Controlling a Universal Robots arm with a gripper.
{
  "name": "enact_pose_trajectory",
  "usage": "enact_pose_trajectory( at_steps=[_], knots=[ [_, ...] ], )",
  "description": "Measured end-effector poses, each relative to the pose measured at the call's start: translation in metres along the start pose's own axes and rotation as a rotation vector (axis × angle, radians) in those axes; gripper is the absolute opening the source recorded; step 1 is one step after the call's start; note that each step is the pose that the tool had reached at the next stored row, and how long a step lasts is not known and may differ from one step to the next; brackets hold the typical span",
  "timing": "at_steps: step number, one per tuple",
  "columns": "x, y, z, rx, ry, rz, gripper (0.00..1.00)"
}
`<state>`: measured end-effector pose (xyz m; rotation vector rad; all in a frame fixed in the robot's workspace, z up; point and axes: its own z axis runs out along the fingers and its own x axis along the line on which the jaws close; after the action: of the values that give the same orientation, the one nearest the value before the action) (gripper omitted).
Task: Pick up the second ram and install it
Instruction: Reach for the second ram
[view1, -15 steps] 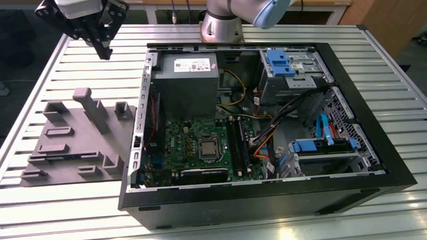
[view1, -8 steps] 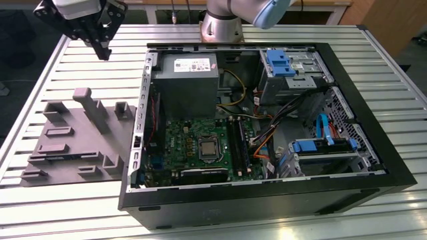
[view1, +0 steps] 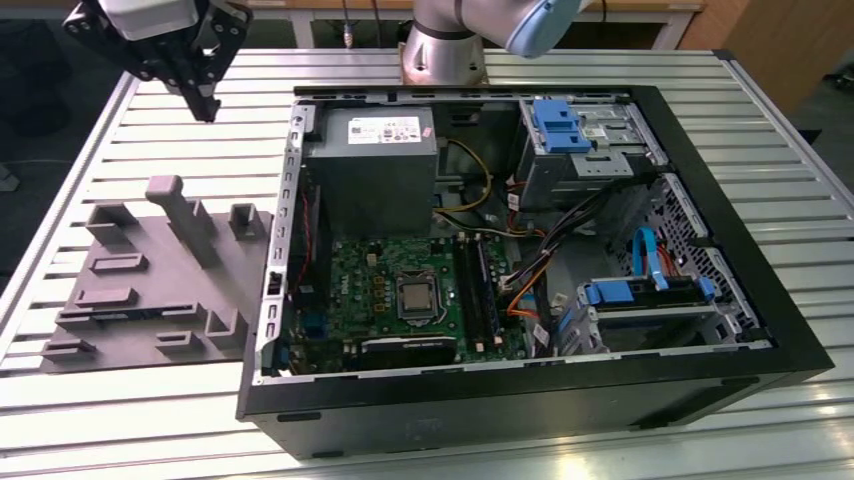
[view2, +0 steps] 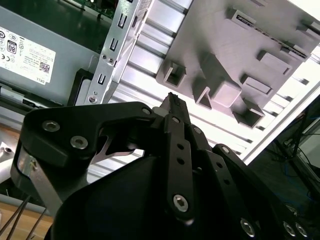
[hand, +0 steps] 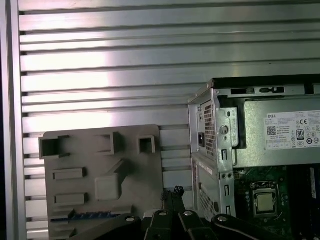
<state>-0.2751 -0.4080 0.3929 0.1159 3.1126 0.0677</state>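
Pickup is not yet made: what looks like the second ram (hand: 75, 217), a dark strip, stands on edge in the grey holder (view1: 134, 300) near the table (view1: 134, 420) edge at the exterior view's left. The gripper (view1: 207, 105) hangs over the table's far corner on that side, jaws together and empty. Beside the holder stands an open computer case (view1: 534, 410); cables (view1: 534, 270) run just beside the green board's (view1: 354, 270) long black slots (view1: 477, 290)

I see soft, even light in the exterior view, blown-out glare on table slats (view2: 145, 82) in the second wrist view, gripper (view2: 173, 98) dark
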Motion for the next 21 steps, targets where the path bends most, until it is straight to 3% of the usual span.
enact_pose_trajectory(
  at_steps=[21],
  knots=[
    [0.0082, -0.0037, -0.0004, 0.0, 0.0001, -0.002, 0.11]
  ],
)
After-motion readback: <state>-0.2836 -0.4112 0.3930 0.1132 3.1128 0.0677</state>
